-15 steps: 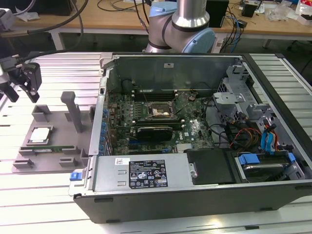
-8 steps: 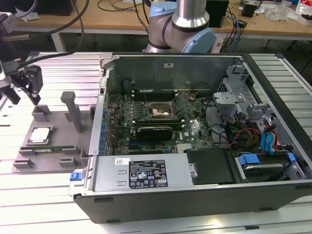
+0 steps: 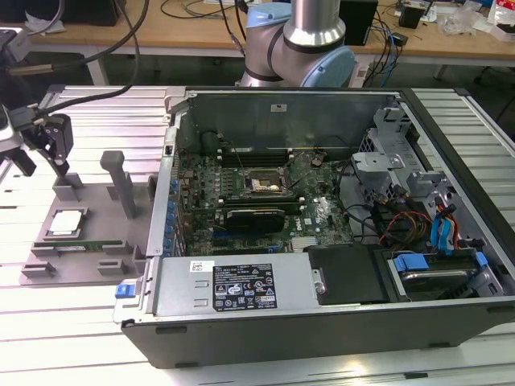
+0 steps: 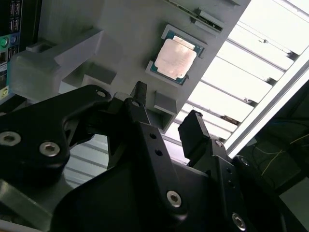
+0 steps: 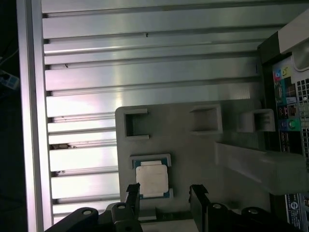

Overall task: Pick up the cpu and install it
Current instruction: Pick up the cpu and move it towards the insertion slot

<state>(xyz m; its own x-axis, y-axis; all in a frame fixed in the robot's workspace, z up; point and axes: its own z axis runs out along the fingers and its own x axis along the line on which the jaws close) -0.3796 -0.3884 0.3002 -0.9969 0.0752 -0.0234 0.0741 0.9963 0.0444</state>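
Claw (image 5: 165, 191) near silver-topped, green-rimmed cpu (image 5: 151, 180)

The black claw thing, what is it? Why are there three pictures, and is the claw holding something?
That claw is the gripper, the "hand" at the end of a robot arm. One picture comes from a camera standing off to the side, so it sees the whole scene. The other two come from cameras riding on the arm's wrist, so they look past the gripper's black fingers.

On the table of metal slats lies a grey holder. In it sits the cpu, a small flat silver square with a green rim. Next to the holder stands an open computer case, with its parts showing.

The gripper is open and holds nothing. It hovers over the holder, close to the cpu, not touching it.
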